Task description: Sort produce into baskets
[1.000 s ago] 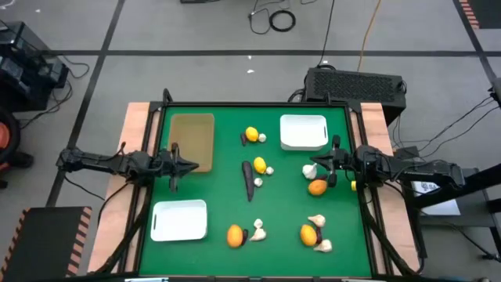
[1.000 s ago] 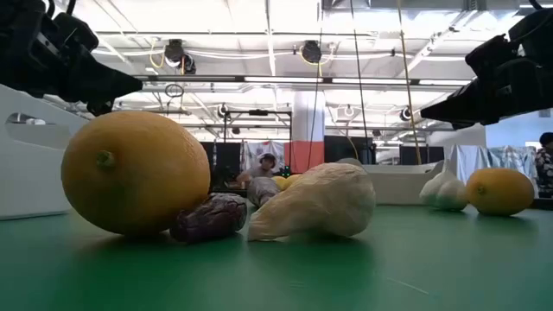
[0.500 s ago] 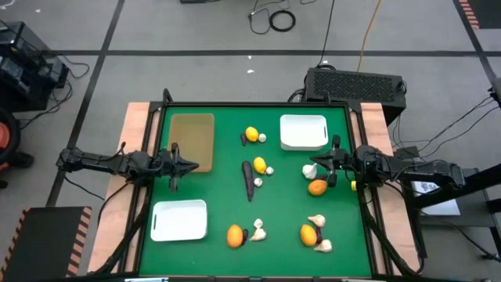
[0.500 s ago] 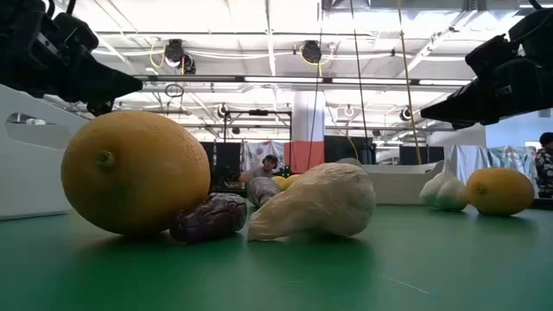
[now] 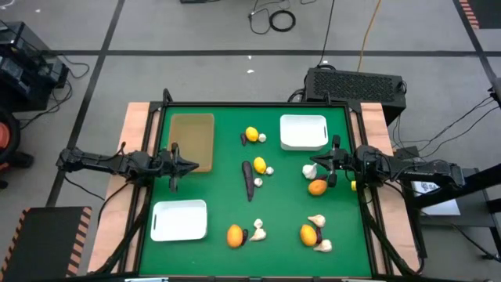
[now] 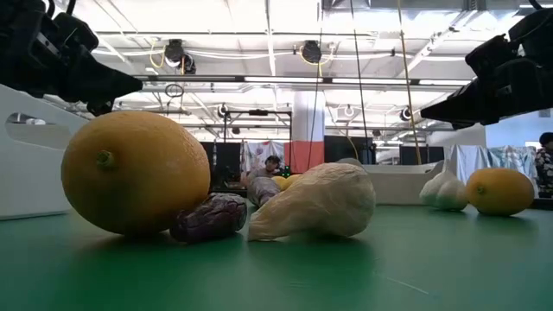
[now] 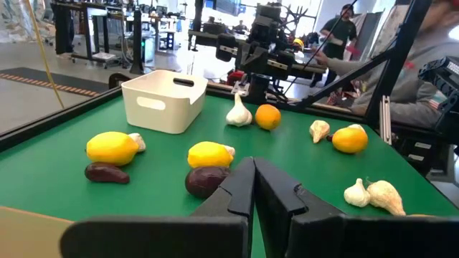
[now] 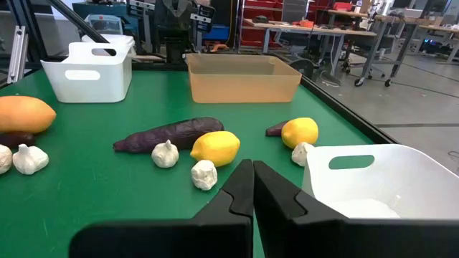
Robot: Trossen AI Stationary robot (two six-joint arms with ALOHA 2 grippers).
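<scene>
The produce lies scattered on the green table: a long purple eggplant (image 5: pixel 248 178), yellow lemons (image 5: pixel 251 135) (image 5: pixel 260 165), oranges (image 5: pixel 235 235) (image 5: pixel 308 233) (image 5: pixel 317 187), and garlic bulbs (image 5: pixel 310 169) (image 5: pixel 316 222). A tan tray (image 5: pixel 192 139) stands at the far left, one white tray (image 5: pixel 304 131) at the far right and another (image 5: pixel 179 219) at the near left. My left gripper (image 5: pixel 189 165) is shut and empty beside the tan tray's near corner. My right gripper (image 5: pixel 321 163) is shut and empty just right of a garlic bulb and above an orange.
In the low view an orange (image 6: pixel 136 171), a small eggplant piece (image 6: pixel 210 216) and a garlic bulb (image 6: pixel 315 203) lie close together near the table's front edge. Wooden side rails (image 5: pixel 138 157) flank the green mat. People show in the room beyond the table.
</scene>
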